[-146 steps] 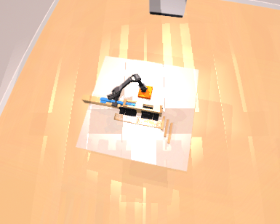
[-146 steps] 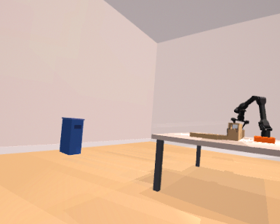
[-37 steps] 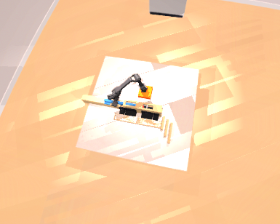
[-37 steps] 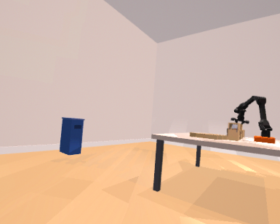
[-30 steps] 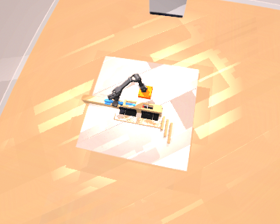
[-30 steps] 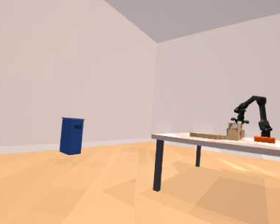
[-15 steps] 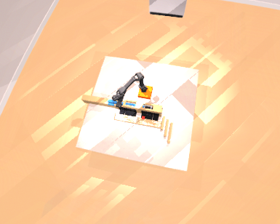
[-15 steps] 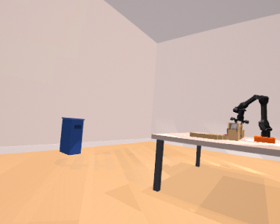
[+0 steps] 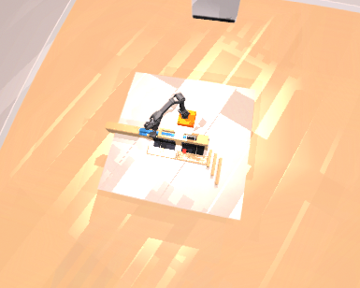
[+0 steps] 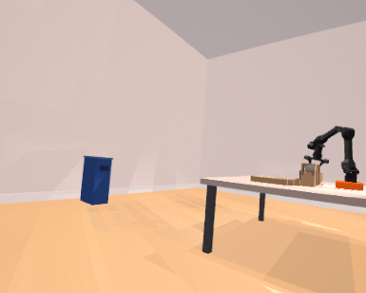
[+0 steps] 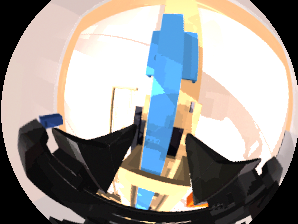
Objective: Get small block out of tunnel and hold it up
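My gripper [image 9: 152, 134] [image 10: 317, 161] [image 11: 159, 142] is hovering, parted and empty, over the blue handle [image 9: 146, 132] [image 11: 167, 95] at upper centre of the wrist view; the block is escaping my sight, its lifting apparently still ahead.

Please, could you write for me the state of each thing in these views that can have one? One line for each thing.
Gripper: open, fingers apart, nothing held.
Loose rods: lying on the table.
Blue handle: sticking out, not gripped.
Blue bin: upright on the floor.
Small block: cannot tell.
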Robot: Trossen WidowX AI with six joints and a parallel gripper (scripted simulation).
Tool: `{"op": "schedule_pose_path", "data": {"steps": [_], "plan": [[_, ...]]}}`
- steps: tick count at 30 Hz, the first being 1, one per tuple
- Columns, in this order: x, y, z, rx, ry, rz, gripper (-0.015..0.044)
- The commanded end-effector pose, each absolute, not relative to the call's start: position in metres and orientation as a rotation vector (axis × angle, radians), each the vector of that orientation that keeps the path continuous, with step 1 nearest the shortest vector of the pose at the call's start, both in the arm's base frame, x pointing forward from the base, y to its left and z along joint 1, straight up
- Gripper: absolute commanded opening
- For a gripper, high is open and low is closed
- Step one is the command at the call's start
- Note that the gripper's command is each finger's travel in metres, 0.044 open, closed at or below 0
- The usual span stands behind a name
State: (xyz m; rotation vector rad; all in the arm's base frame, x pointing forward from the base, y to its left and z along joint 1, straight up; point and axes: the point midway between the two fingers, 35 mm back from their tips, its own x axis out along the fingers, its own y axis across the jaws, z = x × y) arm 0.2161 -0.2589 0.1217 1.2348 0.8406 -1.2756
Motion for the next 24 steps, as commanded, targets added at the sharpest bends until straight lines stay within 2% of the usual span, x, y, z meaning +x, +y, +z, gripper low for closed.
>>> {"op": "schedule_pose_path", "data": {"steps": [1,3,6,10,24], "plan": [[0.218,-0.261,0.142,1.228,0.832,-1.268,0.0394],[0.217,-0.26,0.15,1.227,0.836,-1.268,0.044],[0.216,-0.268,0.141,1.232,0.84,-1.274,0.044],[0.208,-0.308,0.149,1.223,0.835,-1.27,0.044],[0.209,-0.311,0.137,1.223,0.834,-1.27,0.044]]}}
